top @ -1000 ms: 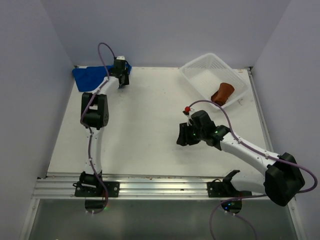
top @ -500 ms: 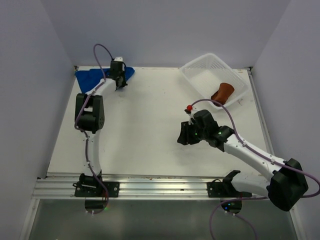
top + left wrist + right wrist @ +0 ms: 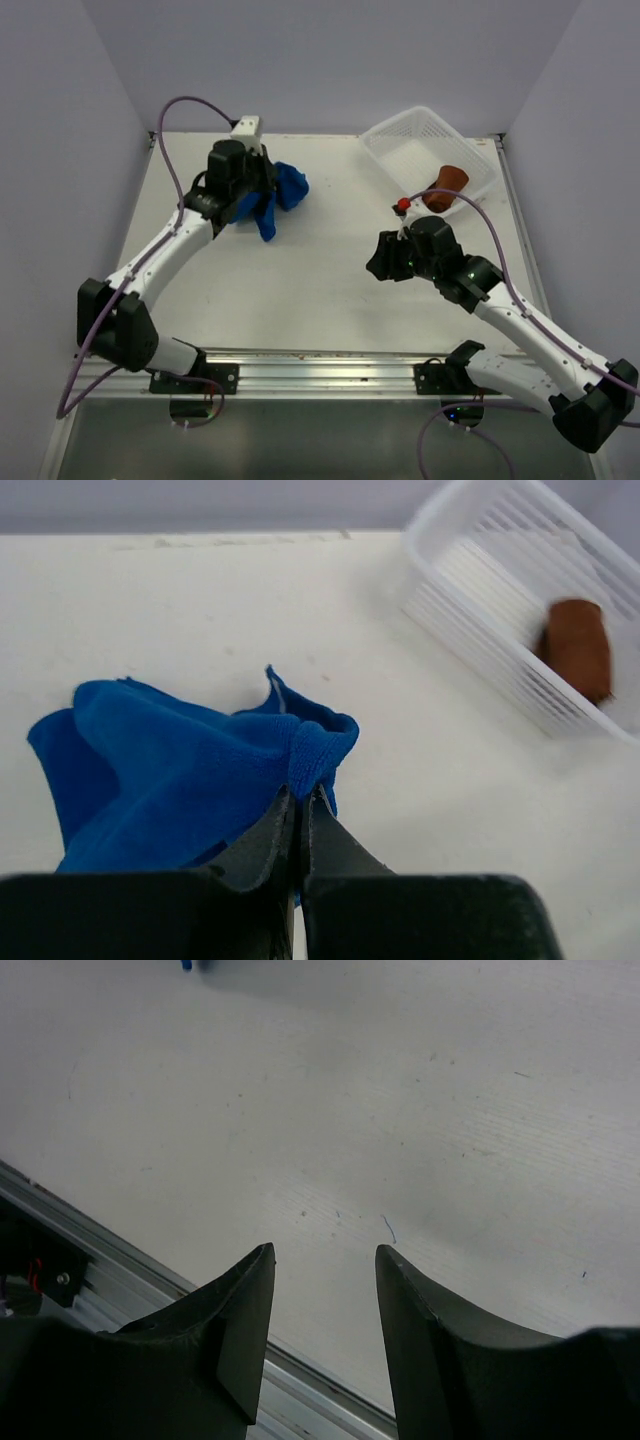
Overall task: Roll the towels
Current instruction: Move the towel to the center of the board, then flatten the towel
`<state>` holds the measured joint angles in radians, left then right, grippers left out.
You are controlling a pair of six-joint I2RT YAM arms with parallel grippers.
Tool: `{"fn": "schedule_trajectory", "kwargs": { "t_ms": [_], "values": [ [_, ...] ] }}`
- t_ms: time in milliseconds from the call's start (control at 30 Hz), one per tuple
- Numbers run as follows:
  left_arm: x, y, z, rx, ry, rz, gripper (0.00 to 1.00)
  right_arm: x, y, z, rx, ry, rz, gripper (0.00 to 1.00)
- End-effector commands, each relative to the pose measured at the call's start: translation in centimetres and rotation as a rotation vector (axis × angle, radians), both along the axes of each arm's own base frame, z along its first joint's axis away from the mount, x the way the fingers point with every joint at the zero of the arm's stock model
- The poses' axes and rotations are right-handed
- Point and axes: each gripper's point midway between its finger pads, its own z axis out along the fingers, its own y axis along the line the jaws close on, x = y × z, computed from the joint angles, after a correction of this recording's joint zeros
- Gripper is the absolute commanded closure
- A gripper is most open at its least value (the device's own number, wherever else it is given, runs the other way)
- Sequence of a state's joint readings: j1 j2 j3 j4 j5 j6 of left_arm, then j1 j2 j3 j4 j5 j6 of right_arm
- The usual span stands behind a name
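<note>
Basket (image 3: 410, 155), white plastic mesh, sat at about 1 o'clock on the table (image 3: 300, 290), turned at an angle to the table edges. One item was in it: the rust-brown towel (image 3: 445, 187), already a tight roll, lying against the basket wall on its 5 o'clock side. Left wrist view matched: basket (image 3: 480, 630) at 2 o'clock, brown roll (image 3: 578, 645) inside near the wall, the rest of the basket floor bare white.

Blue towel (image 3: 283, 188) was outside the basket, at about 11 o'clock on the table, bunched and crumpled, not rolled. Left gripper (image 3: 262, 195) had its jaws pinched together on a fold of it. In the wrist view the fingertips (image 3: 300, 795) met on a raised edge of the blue towel (image 3: 180, 770), with the rest of the cloth draped off toward 9 o'clock. Whether the low part touched the table, can't tell.

Right gripper (image 3: 382, 265) hung over bare table near the centre, at about 7 o'clock from the basket and well apart from both towels. Jaws stood apart with nothing between them (image 3: 322, 1255); only table surface and the near rail showed below.
</note>
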<state>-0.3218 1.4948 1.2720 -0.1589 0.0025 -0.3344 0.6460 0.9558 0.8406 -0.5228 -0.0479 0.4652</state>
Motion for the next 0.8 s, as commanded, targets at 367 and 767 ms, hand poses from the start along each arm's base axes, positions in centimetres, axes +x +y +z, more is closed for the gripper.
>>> {"fn": "schedule_trajectory", "kwargs": {
  "t_ms": [367,767],
  "values": [
    [-22.0,-10.4,-11.6,-0.163,0.168,-0.408,0.24,0.1,-2.9,-1.0,-0.024,0.02,-0.197,0.43],
    [-18.6,-6.8,-11.8,-0.05,0.22,-0.123,0.14,7.1,-1.5,-5.0,-0.119,0.085,-0.356,0.6]
  ]
}}
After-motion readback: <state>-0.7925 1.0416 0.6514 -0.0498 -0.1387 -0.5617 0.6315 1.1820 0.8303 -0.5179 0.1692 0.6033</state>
